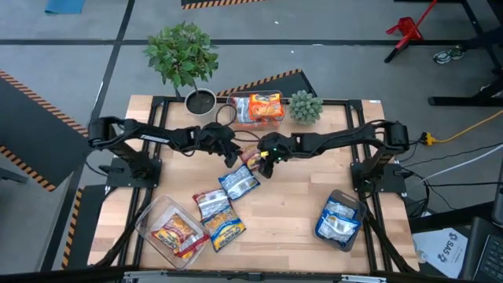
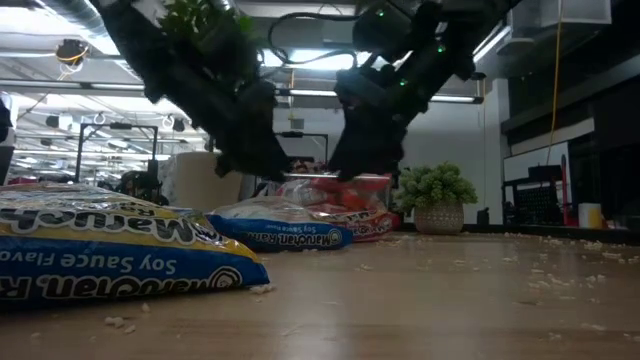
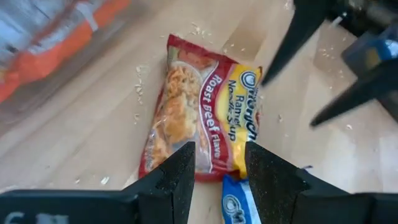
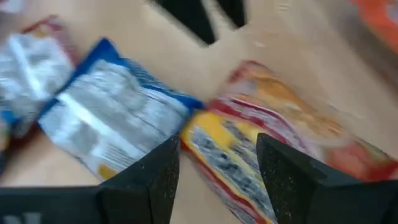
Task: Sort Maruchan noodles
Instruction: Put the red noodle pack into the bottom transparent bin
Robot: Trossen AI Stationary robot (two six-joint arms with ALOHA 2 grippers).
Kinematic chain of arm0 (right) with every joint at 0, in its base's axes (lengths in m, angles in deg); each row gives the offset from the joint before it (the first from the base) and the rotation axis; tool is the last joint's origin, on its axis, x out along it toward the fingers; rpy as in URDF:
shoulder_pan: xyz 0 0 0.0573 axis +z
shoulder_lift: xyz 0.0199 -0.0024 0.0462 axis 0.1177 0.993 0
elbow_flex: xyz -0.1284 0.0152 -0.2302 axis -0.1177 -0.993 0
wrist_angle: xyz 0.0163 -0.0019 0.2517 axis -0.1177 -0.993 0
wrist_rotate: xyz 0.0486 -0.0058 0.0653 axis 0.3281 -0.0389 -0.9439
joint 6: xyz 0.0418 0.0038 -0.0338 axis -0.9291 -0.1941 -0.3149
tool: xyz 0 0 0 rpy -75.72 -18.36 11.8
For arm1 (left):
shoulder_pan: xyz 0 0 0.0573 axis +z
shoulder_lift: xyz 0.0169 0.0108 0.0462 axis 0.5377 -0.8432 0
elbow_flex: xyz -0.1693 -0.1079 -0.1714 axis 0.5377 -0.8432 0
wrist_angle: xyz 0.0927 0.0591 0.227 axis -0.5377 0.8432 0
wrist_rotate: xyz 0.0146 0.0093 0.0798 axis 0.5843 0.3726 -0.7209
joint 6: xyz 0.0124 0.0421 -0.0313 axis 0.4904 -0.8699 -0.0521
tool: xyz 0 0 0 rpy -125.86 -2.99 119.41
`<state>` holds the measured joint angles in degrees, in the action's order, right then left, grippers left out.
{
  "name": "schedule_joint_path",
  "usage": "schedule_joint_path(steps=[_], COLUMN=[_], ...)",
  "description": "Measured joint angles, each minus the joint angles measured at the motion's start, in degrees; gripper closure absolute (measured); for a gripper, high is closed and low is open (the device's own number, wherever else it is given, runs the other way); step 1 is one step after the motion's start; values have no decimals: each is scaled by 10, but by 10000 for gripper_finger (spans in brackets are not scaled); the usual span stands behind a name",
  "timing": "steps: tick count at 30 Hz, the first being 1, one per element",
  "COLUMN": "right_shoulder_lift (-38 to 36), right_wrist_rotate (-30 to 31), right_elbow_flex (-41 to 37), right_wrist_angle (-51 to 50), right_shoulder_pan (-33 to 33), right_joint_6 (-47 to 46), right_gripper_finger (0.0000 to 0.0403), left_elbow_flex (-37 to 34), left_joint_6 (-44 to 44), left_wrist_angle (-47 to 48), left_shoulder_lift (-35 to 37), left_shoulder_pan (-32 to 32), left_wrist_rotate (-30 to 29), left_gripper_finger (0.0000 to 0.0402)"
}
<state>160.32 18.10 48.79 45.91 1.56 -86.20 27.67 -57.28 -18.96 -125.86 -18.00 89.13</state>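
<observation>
Both grippers over one roast beef ramen packet

The red packet (image 3: 202, 115) lies flat on the table beneath the left gripper (image 3: 219, 177) and right gripper (image 4: 217, 168); both stand apart, gripping nothing.

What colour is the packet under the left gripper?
Red packet, yellow at one end; clearest in the left wrist view.

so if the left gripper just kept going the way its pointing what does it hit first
Most likely the red roast beef packet: it lies on the table directly ahead of the open left gripper. The right gripper hovers nearby, off to the side of that line.
</observation>
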Motion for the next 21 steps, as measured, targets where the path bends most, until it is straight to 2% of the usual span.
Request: schedule_joint_path(steps=[6,11,21], right_shoulder_lift=[-36,-41,-41], right_wrist_rotate=[39,75,115], right_elbow_flex=[0,-1,-80], right_wrist_angle=[-80,-141,-49], right_shoulder_pan=[-1,-1,-27], right_joint_6=[-27,-83,-178], right_gripper_finger=[205,205,201], left_elbow_flex=[0,0,2], left_joint_6=[1,0,0], left_wrist_angle=[-96,-107,-119], left_shoulder_lift=[-81,-124,-182], left_shoulder_pan=[0,10,21], left_wrist_rotate=[5,4,25], left_gripper_finger=[267,267,267])
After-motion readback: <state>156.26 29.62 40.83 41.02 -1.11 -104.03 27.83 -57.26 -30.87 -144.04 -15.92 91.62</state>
